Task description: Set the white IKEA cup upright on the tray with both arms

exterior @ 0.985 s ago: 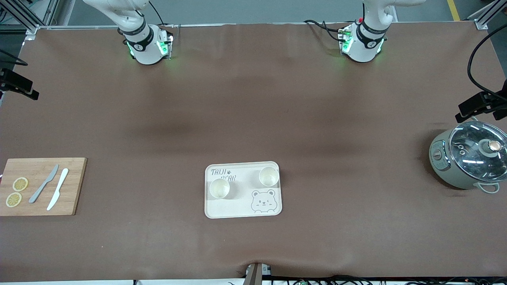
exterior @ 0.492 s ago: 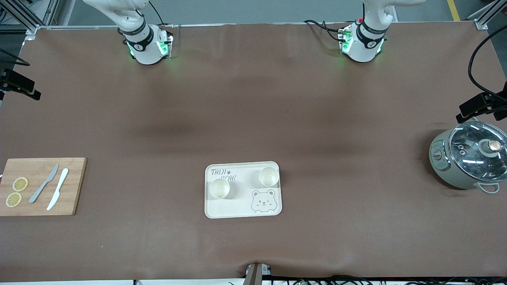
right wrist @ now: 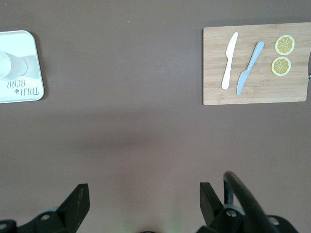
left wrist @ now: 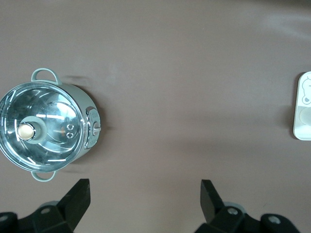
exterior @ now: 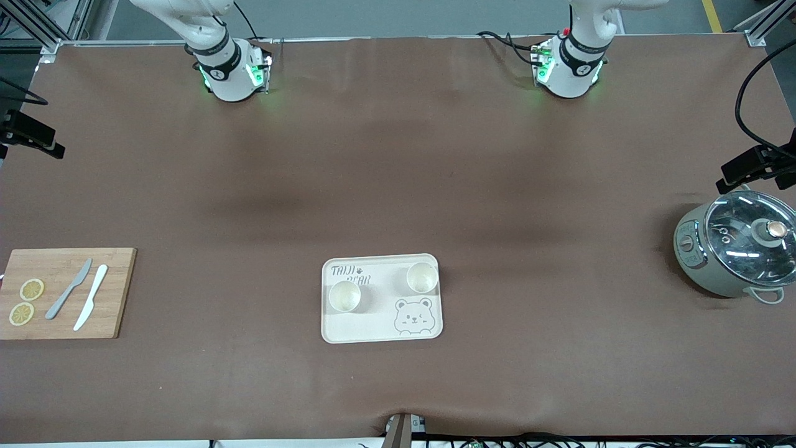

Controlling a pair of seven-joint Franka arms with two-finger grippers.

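Cups, white and upright, stand on cream tray.

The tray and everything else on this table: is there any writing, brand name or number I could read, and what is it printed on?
"TAIJI BEAR" – printed on the cream tray, beside a paw mark; in the front view one white cup covers part of "BEAR".
The pot has a control panel on its side, but any marks there are too small to read.
The robot bases carry small round marks, too small to read.
Nothing else readable.
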